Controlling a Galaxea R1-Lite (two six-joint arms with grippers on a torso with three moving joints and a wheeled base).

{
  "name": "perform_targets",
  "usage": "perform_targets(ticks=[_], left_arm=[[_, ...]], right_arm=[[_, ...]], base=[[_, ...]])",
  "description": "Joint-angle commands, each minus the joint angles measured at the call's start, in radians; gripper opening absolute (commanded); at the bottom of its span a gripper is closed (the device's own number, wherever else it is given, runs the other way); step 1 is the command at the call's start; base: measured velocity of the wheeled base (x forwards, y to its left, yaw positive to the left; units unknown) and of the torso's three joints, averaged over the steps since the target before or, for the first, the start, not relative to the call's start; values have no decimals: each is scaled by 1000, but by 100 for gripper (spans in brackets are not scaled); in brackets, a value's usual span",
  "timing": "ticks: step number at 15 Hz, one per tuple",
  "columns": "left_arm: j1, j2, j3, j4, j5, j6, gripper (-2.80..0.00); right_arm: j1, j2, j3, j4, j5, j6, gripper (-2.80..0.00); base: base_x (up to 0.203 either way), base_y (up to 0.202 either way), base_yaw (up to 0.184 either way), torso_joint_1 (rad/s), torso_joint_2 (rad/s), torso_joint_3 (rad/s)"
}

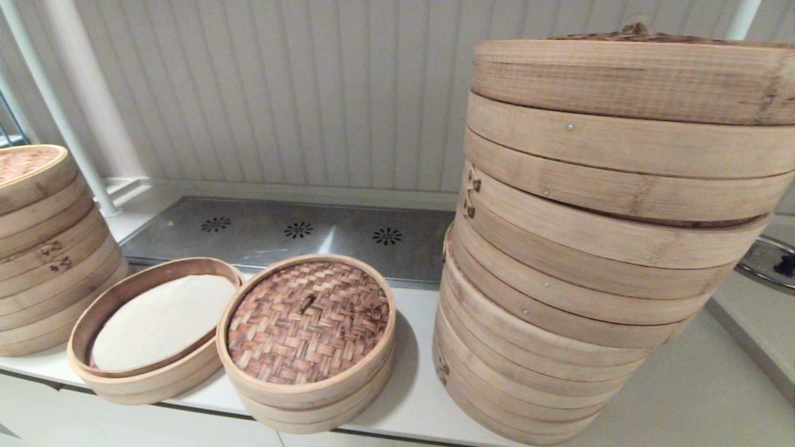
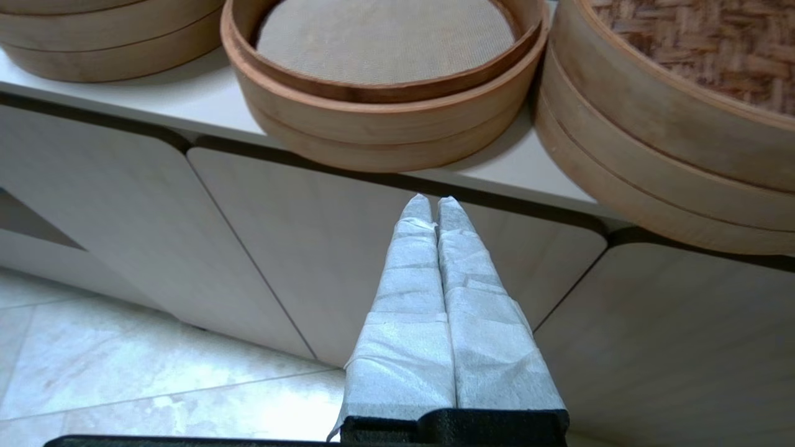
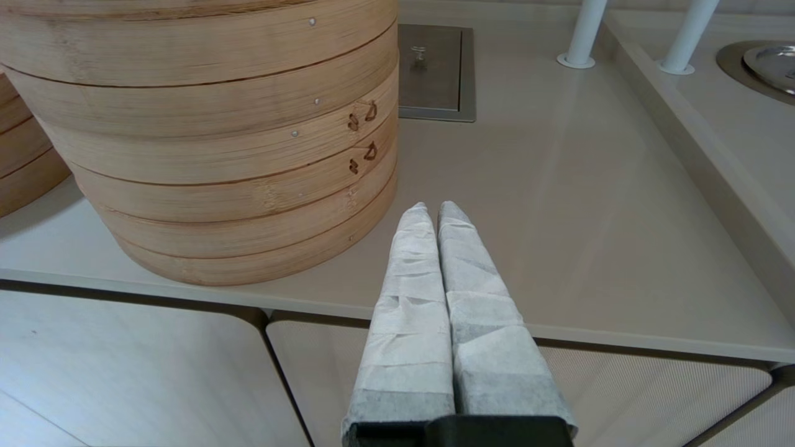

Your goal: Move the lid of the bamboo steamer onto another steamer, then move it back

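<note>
The small bamboo steamer lid (image 1: pixel 308 321) with its reddish-brown woven top sits on a small basket at the counter's front middle; its edge also shows in the left wrist view as the lid (image 2: pixel 702 49). Just left of it stands the other steamer (image 1: pixel 149 329), a shallow open basket with a white liner, seen too as the steamer (image 2: pixel 385 81). My left gripper (image 2: pixel 433 202) hangs shut and empty below the counter edge, in front of the cabinet doors. My right gripper (image 3: pixel 433 208) is shut and empty at the counter's front edge, right of the huge stack. Neither gripper shows in the head view.
A huge stack of bamboo baskets (image 1: pixel 596 248) with a knotted lid fills the right side. A medium stack (image 1: pixel 43 248) stands at the far left. A metal vent plate (image 1: pixel 292 236) lies behind the small baskets. White posts (image 3: pixel 584 31) rise at the back right.
</note>
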Motion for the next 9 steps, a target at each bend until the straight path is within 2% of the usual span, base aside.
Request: perform_targets(ticks=[1,4,9], left_arm=[[21,-30,27,-1,-1,17,-280],[65,-63,33,-3,-68,34,-280],[56,-134,59,-42,-75,32,-280]], right_arm=[[0,0,-1,0,0,0,-280],[0,0,-1,0,0,0,-280],[0,0,0,0,0,0,-280]], base=[[0,0,0,0,0,0],[0,0,0,0,0,0],[0,0,0,0,0,0]])
